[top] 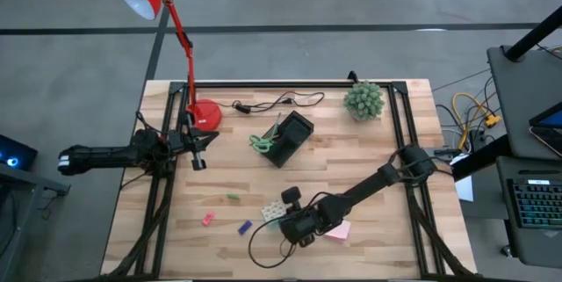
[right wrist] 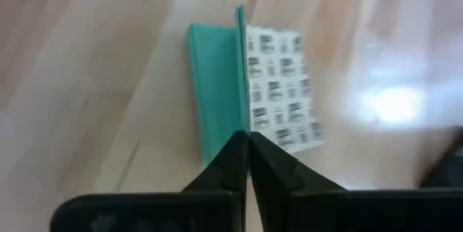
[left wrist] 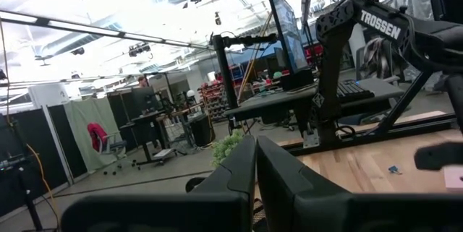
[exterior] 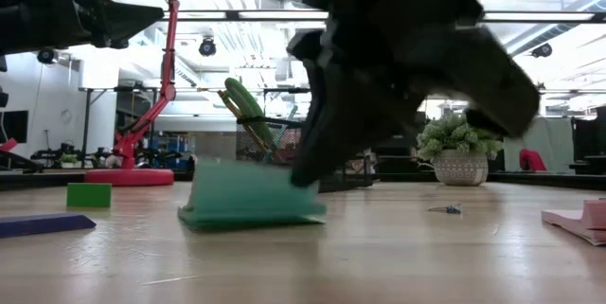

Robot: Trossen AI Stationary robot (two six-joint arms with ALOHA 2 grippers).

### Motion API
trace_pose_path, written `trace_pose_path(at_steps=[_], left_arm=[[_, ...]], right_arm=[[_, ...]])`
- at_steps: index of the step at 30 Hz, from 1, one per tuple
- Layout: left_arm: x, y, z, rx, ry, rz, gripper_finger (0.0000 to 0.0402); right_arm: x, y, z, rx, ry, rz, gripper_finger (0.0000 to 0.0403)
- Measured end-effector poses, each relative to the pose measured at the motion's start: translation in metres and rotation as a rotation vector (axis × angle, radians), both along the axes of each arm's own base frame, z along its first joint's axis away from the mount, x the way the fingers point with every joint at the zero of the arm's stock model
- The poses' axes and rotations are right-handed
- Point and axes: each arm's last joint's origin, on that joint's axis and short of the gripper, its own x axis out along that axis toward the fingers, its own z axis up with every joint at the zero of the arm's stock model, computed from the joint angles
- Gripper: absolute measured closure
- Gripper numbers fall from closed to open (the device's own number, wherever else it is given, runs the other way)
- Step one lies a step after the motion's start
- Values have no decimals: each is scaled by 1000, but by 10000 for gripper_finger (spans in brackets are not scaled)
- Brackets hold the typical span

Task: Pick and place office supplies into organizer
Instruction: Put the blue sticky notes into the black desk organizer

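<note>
Right gripper [right wrist: 247, 145], jaws pinched together, holds a thin edge of the green-white patterned block [right wrist: 249, 91] tilted up on the worktop [top: 378, 159], probably tipping it up.

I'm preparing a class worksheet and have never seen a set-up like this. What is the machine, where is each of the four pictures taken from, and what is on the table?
It is a robot with two dark arms at a wooden table. One picture looks down from above, one looks level across the tabletop, and two come from cameras on the wrists.

The left gripper waits near the red lamp, fingers together. The right gripper reaches down at the green-white patterned block; its fingers look closed and hold it by a thin edge.

Also on the table: a black organizer with green-handled scissors in it, a pink sticky-note pad, small pink, green and blue pieces, a cable and a plant ball.
</note>
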Motion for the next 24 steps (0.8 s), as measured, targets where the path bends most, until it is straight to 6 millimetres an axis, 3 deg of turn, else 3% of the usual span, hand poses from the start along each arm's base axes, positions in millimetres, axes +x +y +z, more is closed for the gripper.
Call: trace_pose_path(at_steps=[9,15,24], left_arm=[[0,0,0,0,0,0,402],[0,0,0,0,0,0,402],[0,0,0,0,-2,0,402]], right_arm=[[-9,-10,22,-99,0,-51,395],[-16,-17,50,-153,-61,-81,395],[-37,-53,97,-290,-73,-211,395]])
